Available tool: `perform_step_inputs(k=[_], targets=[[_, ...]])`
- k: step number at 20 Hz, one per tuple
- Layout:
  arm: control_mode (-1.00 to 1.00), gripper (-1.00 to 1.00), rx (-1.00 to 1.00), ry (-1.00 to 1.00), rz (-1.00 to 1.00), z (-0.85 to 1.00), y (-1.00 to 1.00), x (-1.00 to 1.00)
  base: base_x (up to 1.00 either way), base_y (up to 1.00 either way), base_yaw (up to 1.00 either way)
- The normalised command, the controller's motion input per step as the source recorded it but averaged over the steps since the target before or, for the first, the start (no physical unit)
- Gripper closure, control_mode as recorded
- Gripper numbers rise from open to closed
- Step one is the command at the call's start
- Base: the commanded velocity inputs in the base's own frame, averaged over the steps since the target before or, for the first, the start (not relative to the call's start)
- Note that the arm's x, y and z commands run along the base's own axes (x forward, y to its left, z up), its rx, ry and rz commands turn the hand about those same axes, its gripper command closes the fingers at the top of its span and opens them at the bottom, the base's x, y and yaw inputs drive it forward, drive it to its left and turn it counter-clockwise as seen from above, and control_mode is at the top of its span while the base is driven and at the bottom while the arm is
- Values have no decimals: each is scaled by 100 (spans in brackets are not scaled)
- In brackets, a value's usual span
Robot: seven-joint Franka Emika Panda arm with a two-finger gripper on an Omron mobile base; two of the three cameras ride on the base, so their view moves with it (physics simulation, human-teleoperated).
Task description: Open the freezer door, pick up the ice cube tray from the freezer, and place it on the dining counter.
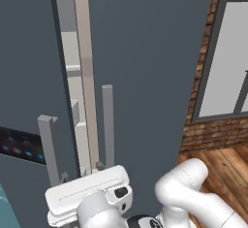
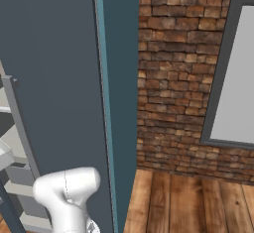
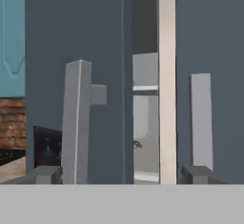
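Two slate-grey doors of the freezer (image 1: 145, 52) fill the left base view, with a narrow gap between them. Left of the gap is the freezer door (image 1: 29, 67), standing slightly ajar; its black control panel (image 1: 19, 147) carries small blue-lit marks too blurred to read, and no other writing or brand is legible. Its long grey bar handle (image 1: 50, 149) stands upright just left of the gap. Right of the gap is the plain door, fronted by its own bar handle (image 1: 107, 125) and edged by a pale beige strip (image 1: 86, 72). Through the gap, pale grey inner shelves (image 1: 72, 72) show; in the hand view a small object on a shelf is too indistinct to identify, and whether it is the ice cube tray cannot be told.

The gripper (image 1: 82, 171) sits low in front of the gap, jaws spread wide and holding nothing; in the hand view one finger tip (image 3: 45, 174) lies at the foot of the freezer door's handle and the other below the plain door's handle. Both handles and the barely opened door stand between the gripper and the shelves.

Right of the freezer are a teal panel edge (image 2: 101, 103), a brick wall (image 2: 173, 78), a grey-framed window (image 2: 233, 78) and a wooden floor (image 2: 188, 202).
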Motion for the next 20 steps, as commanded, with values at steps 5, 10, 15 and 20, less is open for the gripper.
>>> perform_step_inputs(k=[5, 10, 15, 20], targets=[[-100, -100, 2, 0, 19, 50, -21, -1, 0, 0, 0], [-100, -100, 5, 0, 27, 45, -23, 0, 0, 0, 0], [-100, -100, 4, 1, 28, 35, -30, 0, 0, 0, 0], [-100, -100, 3, 0, 27, 23, -34, -1, 0, 0, 0]])
